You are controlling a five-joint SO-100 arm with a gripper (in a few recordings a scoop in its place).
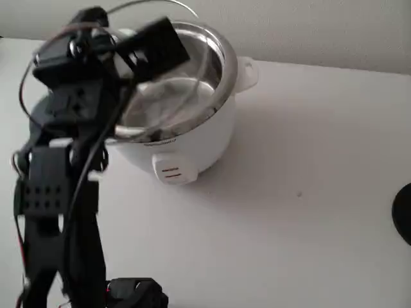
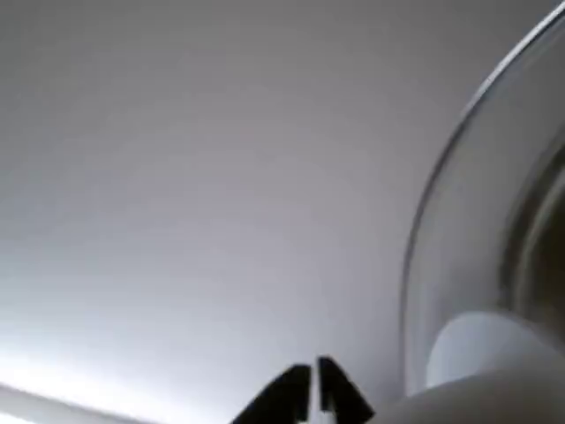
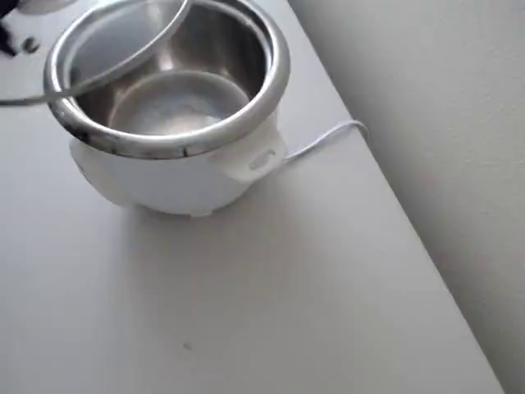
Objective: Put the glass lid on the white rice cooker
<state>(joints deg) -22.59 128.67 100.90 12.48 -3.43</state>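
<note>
The white rice cooker (image 1: 192,144) (image 3: 164,180) stands open on the white table, its steel inner pot empty. The glass lid (image 1: 186,80) (image 3: 82,41) hangs tilted in the air, partly over the pot's rim and not resting on it. The black arm stands at the left of the fixed view, and my gripper (image 1: 146,48) reaches over the cooker, shut on the lid. In the wrist view the fingertips of the gripper (image 2: 311,389) sit nearly together at the bottom edge. The lid's clear disc (image 2: 477,221) and white knob (image 2: 481,353) are just to their right.
A white power cord (image 3: 320,139) runs from the cooker toward the table's back edge by the wall. A dark round object (image 1: 404,212) sits at the right edge of the fixed view. The cooker's switch panel (image 1: 172,172) faces the camera.
</note>
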